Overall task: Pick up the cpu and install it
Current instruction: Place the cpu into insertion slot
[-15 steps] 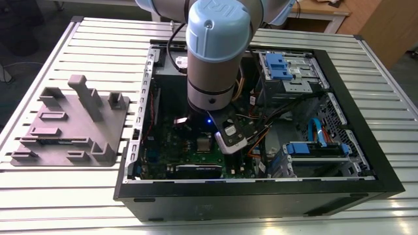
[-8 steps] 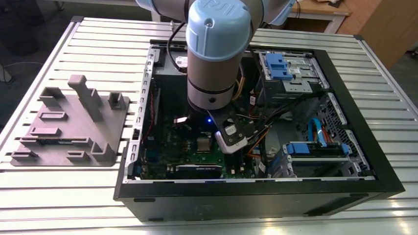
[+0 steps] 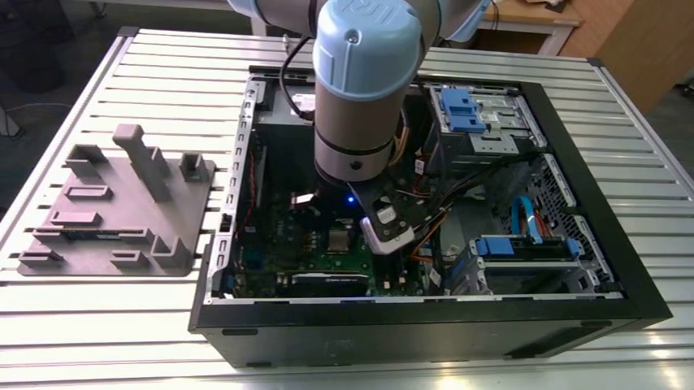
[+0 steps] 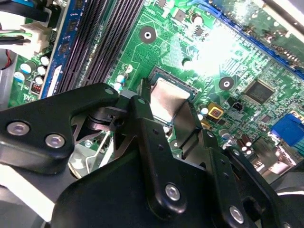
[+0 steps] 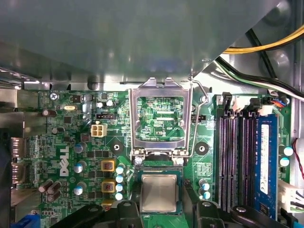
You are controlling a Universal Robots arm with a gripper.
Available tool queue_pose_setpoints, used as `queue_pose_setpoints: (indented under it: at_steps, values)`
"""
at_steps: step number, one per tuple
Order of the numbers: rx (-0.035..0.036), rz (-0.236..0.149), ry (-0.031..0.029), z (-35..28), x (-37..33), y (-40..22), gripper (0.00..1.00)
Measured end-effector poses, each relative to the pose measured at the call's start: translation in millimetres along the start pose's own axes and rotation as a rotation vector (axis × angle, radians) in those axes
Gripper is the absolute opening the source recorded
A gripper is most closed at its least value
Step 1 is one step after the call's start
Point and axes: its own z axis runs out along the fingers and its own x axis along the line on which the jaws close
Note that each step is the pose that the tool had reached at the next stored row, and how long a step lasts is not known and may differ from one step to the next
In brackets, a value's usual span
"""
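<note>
1. Silvery-beige cpu [image 5: 159, 192] lies flat in its socket on the green motherboard [image 5: 71, 118], inside the open computer case [image 3: 434, 325] on the slatted table [image 3: 97, 341].
2. Metal load frame [image 5: 159, 118] of the socket stands raised just beyond the chip and is not clamped over it.
3. Claw [image 5: 165, 206] is spread and pinches nothing. Its black fingers [image 5: 124, 209] stand astride the cpu, one each side, with a gap to the chip's edges in the first wrist view.
4. Risk: the chip looks seated but is unclamped. A finger brushing an edge could tilt or shift it and bend the socket contacts.
5. Risk: small capacitors [image 5: 118, 178] stand just beside one finger, so sideways drift could knock them.
6. Grey plastic tray [image 3: 119, 203] rests on the table beside the case, on the exterior view's left.
</note>
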Motion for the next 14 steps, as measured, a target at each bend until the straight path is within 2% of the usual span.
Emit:
queue_pose_setpoints:
  at_steps: [6,14]
  values:
    - [-0.0003,0.000,-0.0001,-4.7,-0.1,0.0,0.46]
    - [-0.0003,0.000,-0.0001,-5.1,-0.1,0.1,0.46]
